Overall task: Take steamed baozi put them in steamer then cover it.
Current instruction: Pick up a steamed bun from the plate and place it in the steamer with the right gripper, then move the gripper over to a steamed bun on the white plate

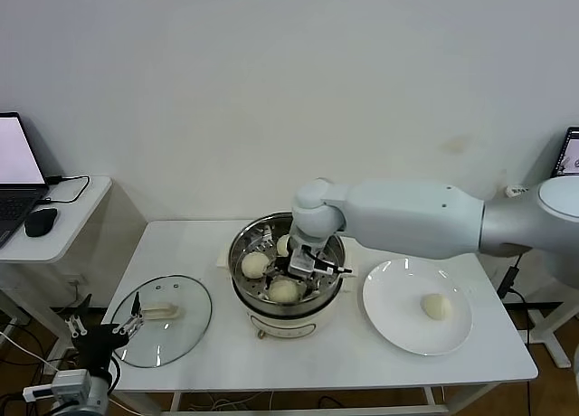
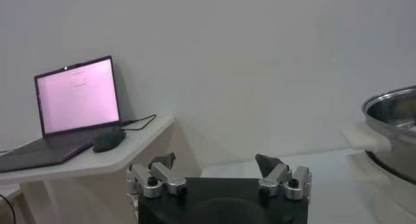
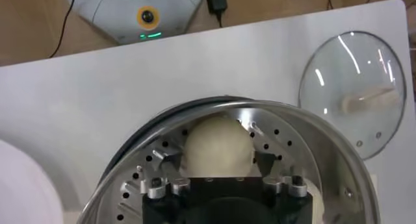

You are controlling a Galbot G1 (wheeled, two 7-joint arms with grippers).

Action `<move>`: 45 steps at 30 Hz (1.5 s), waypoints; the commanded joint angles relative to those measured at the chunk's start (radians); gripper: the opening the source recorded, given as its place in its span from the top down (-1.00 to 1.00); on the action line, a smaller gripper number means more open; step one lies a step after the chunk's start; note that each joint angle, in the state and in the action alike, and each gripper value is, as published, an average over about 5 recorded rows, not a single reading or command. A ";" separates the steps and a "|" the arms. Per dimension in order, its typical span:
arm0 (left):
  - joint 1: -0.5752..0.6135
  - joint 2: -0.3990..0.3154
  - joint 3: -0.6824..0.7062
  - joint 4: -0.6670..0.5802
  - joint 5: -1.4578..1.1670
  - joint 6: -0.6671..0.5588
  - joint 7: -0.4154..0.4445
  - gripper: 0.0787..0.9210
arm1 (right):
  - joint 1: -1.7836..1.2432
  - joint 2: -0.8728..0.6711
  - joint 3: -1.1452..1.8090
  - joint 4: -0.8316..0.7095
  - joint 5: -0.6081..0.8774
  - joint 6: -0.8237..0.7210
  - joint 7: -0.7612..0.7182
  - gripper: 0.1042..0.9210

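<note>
Three baozi [image 1: 256, 265] sit inside the steel steamer [image 1: 242, 244] at the centre of the head view, and a fourth baozi [image 1: 437, 306] lies on the white plate [image 1: 398, 321] at lower right. The right hand [image 1: 304, 266] reaches down into the steamer, its fingers [image 3: 265, 161] open around a bun on the perforated tray. The glass cover [image 1: 162, 320] rests flat on the desk [image 1: 190, 244] at lower left. The left hand [image 1: 106, 325] hovers by the cover's edge, fingers spread and empty.

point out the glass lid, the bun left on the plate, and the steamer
glass lid [image 1: 161, 320], head view, on the clear glass beside its cream handle
bun on the plate [image 1: 436, 306], head view, middle of the bun
steamer [image 1: 237, 253], head view, left side of its shiny steel rim
</note>
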 commanded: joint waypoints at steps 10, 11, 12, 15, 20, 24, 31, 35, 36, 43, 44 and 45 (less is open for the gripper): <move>-0.026 0.028 0.004 0.016 -0.008 0.002 0.002 -0.77 | 0.136 -0.301 0.090 0.103 0.190 -0.472 -0.050 -0.76; -0.028 0.030 0.006 0.018 -0.008 0.002 0.003 -0.77 | 0.141 -0.328 0.088 0.111 0.195 -0.501 -0.051 -0.76; -0.031 0.032 0.010 0.021 -0.009 0.002 0.003 -0.77 | 0.143 -0.357 0.087 0.120 0.196 -0.523 -0.050 -0.76; -0.040 0.038 0.022 0.029 -0.008 0.002 0.003 -0.77 | 0.140 -0.458 0.083 0.146 0.188 -0.569 -0.048 -0.76; -0.054 0.047 0.040 0.037 -0.008 0.002 0.003 -0.77 | 0.090 -0.605 0.104 0.176 0.158 -0.607 -0.043 -0.76; -0.059 0.049 0.050 0.044 -0.008 0.001 0.003 -0.77 | -0.004 -0.703 0.161 0.191 0.123 -0.621 -0.043 -0.76; -0.059 0.053 0.056 0.054 -0.004 -0.004 0.003 -0.77 | -0.360 -0.813 0.428 0.165 -0.004 -0.602 -0.048 -0.76; -0.057 0.057 0.055 0.050 0.000 -0.002 0.003 -0.77 | -0.532 -0.827 0.542 0.143 -0.055 -0.589 -0.050 -0.76; -0.056 0.057 0.055 0.050 0.001 -0.001 0.003 -0.77 | -0.552 -0.824 0.551 0.137 -0.062 -0.588 -0.049 -0.76; -0.053 0.051 0.062 0.053 0.012 0.002 0.003 -0.77 | -0.598 -0.774 0.562 0.092 -0.119 -0.594 -0.034 -0.76; -0.053 0.049 0.064 0.054 0.014 0.001 0.003 -0.77 | -0.601 -0.767 0.561 0.084 -0.127 -0.594 -0.033 -0.76; -0.052 0.046 0.066 0.055 0.015 0.001 0.003 -0.77 | -0.603 -0.759 0.560 0.073 -0.135 -0.594 -0.031 -0.76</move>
